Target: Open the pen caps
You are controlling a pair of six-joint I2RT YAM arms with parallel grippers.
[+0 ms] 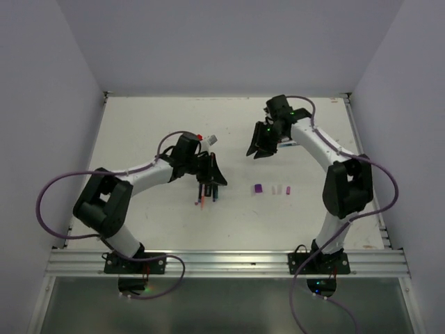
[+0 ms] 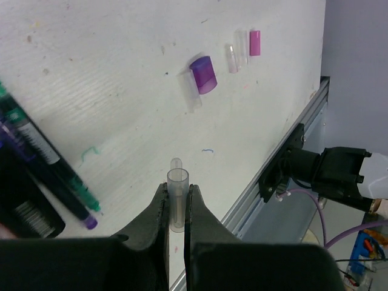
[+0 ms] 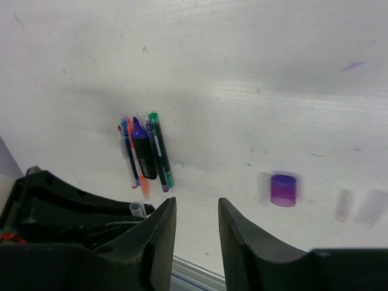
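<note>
My left gripper (image 2: 177, 193) is shut on a clear whitish pen cap (image 2: 177, 179) and holds it above the table. In the top view the left gripper (image 1: 211, 178) is over the pens (image 1: 206, 195). Several pens, green, purple, black, blue and orange, lie bundled together (image 2: 51, 179), (image 3: 145, 154). A purple cap (image 2: 204, 74), a pale pink cap (image 2: 232, 58) and a magenta cap (image 2: 254, 42) lie in a row (image 1: 258, 188). My right gripper (image 3: 197, 209) is open and empty, raised above the table (image 1: 259, 152).
The table's metal front rail (image 1: 229, 261) runs along the near edge, and it shows as a rail (image 2: 285, 157) in the left wrist view. White walls (image 1: 49, 104) enclose the table at left, back and right. My left gripper's body (image 3: 66, 218) sits at the bottom left of the right wrist view.
</note>
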